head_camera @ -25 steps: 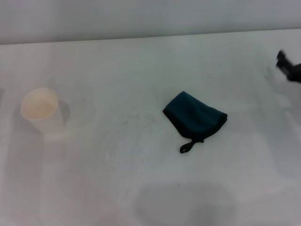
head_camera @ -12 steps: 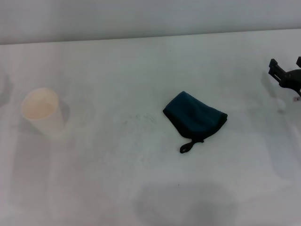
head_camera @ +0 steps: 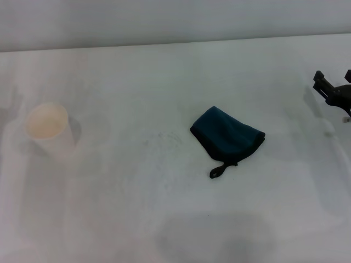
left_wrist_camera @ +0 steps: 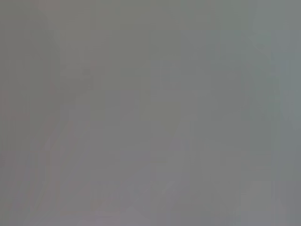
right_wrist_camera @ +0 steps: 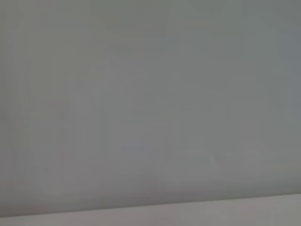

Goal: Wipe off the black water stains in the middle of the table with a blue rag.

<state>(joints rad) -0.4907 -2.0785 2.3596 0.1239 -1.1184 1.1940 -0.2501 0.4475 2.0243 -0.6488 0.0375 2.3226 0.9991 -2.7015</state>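
Near the middle of the worktop (head_camera: 164,219) you have the blue rag (head_camera: 227,135) lying flat, with faint dark specks (head_camera: 164,137) just to its left. Your right gripper (head_camera: 333,82) hovers at the right edge, fingers spread, well apart from it.

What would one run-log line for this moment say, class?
right gripper: open, at table's right edge, apart from blue rag | rag: lying untouched mid-table | faint stain specks: left of rag | paper cup: upright, far left | left gripper: unseen

A white paper cup (head_camera: 49,130) stands upright at about nine o'clock in the head view — open mouth up, interior pale cream.
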